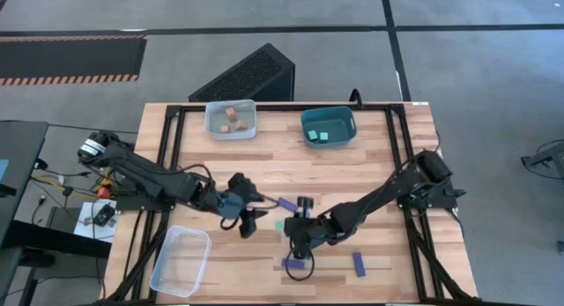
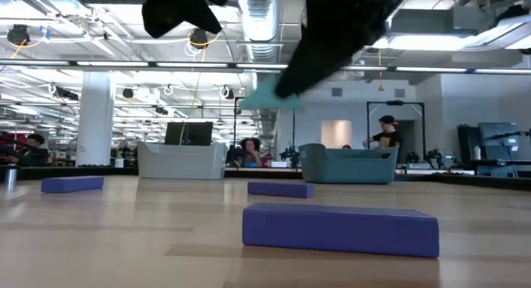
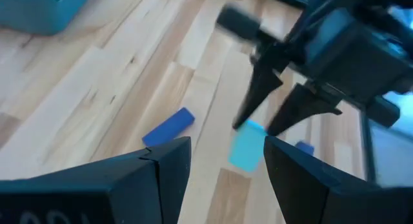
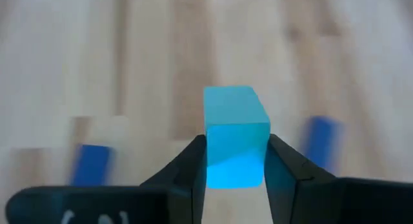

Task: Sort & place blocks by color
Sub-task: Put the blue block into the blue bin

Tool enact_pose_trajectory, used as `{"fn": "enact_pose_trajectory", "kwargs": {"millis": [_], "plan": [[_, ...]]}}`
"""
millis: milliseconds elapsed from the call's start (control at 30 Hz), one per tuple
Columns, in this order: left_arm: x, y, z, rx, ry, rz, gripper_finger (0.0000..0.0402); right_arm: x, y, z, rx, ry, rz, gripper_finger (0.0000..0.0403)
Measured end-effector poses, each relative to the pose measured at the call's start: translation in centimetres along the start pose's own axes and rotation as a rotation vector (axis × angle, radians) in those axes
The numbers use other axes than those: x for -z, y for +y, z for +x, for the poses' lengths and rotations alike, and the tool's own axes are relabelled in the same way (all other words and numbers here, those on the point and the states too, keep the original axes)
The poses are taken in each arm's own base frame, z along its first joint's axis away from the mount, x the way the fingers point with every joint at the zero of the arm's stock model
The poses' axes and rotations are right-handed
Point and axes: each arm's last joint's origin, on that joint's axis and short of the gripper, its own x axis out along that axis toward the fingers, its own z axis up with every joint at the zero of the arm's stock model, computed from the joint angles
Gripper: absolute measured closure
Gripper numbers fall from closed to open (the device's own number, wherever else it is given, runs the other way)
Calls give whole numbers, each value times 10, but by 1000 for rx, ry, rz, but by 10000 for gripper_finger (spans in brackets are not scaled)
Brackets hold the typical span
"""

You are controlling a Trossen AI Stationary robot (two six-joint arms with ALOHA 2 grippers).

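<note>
Fingers of my right gripper (image 4: 235,161) pinch the teal cube (image 4: 235,135) above the tabletop's near-middle — I'd keep it square, carrying to the teal bin (image 1: 328,127) at the far edge. Left gripper (image 3: 226,162) hangs open beside.

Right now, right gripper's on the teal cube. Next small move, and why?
Probably carry it toward the teal bin. The right gripper has its fingers against both sides of the teal cube, and the low view shows it off the table. That bin already holds two teal cubes. The left gripper waits open nearby.
</note>
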Motion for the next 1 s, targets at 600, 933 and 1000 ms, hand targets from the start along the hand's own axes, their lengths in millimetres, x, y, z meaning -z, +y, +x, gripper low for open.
{"fn": "enact_pose_trajectory", "kwargs": {"millis": [600, 933, 1000], "plan": [[-48, 60, 20, 94, -29, -295, 122, -36, -52, -50, 460, -100, -286, 276], [-78, 86, 20, 276, -143, -318, 70, -59, -76, -48, 589, -163, -384, 275], [-80, 93, 20, 263, -146, -340, 70, -61, -78, -47, 600, -165, -418, 275]]}}
